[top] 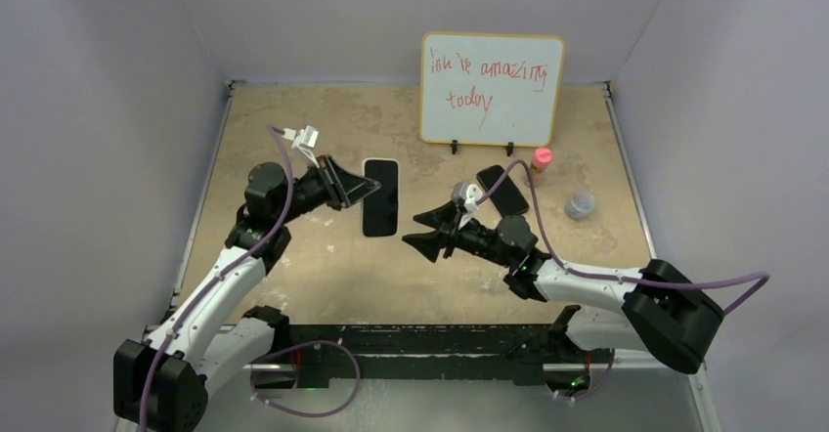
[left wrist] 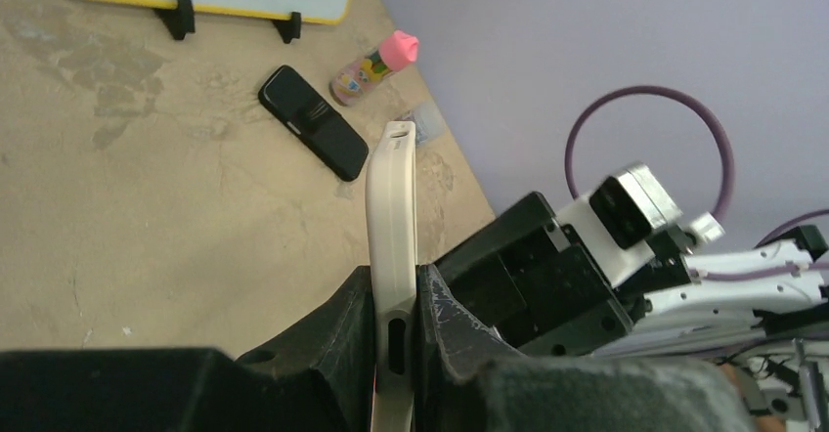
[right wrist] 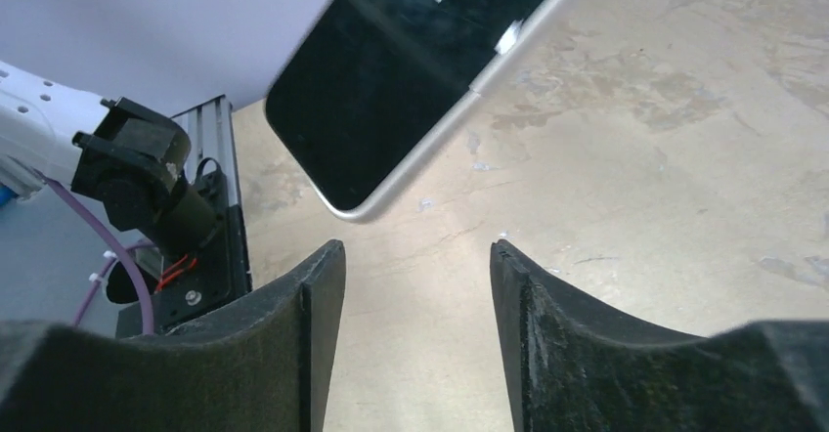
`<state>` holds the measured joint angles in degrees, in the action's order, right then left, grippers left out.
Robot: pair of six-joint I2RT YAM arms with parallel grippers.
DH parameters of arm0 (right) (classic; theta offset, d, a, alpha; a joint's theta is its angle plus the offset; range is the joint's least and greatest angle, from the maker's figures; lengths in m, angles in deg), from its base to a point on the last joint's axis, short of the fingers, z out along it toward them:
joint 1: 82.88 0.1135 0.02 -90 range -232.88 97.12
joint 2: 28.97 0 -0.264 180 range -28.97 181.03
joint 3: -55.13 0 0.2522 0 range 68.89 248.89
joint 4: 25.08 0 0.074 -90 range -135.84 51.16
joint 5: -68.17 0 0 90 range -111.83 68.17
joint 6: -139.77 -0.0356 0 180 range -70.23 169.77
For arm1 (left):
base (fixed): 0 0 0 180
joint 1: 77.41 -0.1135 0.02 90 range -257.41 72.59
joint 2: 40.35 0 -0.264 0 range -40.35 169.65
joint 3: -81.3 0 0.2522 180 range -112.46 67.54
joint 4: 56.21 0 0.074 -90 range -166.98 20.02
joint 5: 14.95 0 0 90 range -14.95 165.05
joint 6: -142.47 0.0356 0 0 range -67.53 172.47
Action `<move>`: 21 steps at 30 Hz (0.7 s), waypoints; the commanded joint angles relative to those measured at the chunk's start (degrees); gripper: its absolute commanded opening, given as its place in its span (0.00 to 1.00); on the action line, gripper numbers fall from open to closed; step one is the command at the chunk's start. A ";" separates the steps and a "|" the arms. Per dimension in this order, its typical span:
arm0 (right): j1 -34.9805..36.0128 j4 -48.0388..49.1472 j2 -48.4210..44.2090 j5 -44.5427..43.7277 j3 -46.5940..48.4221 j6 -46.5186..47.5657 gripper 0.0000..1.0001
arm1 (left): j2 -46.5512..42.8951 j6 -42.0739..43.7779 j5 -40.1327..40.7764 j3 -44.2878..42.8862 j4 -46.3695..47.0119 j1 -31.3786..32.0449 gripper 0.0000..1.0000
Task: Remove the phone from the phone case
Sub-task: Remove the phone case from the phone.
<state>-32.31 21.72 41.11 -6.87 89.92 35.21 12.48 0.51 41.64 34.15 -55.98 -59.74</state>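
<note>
The phone, in a cream-white case (top: 381,197), shows its black screen face up in the top view. My left gripper (top: 360,190) is shut on its left long edge. In the left wrist view the case's cream side (left wrist: 391,207) runs straight out between the closed fingers (left wrist: 396,329). In the right wrist view the phone (right wrist: 411,70) hangs above the table, ahead of and above my right gripper (right wrist: 418,256). That gripper is open and empty, a short way to the right of the phone in the top view (top: 430,229), not touching it.
A second black phone-shaped slab (top: 502,190) lies flat behind the right arm and also shows in the left wrist view (left wrist: 313,136). A pink-capped bottle (top: 541,160) and a small grey object (top: 581,204) are at the right. A whiteboard (top: 492,88) stands at the back.
</note>
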 commanded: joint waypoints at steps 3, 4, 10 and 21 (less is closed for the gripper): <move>-4.00 -2.64 -1.51 12.93 2.42 -2.93 0.66 | 1.90 14.74 -8.76 -12.60 -4.09 -0.27 0.00; -4.03 -3.60 -1.54 14.07 3.30 -2.43 0.67 | 2.64 14.87 -10.00 -13.22 -3.58 -0.27 0.00; -4.73 -5.89 -1.02 19.69 6.83 -1.04 0.74 | 6.78 10.81 -15.78 -11.19 7.18 -0.27 0.00; -6.17 -0.98 9.43 26.22 10.63 -4.39 0.78 | 6.03 9.49 -18.98 -6.27 14.31 -0.27 0.00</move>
<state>-38.21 15.99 46.42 14.05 98.21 33.28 21.10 11.17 24.53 26.04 -49.72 -59.74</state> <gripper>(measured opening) 0.777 0.178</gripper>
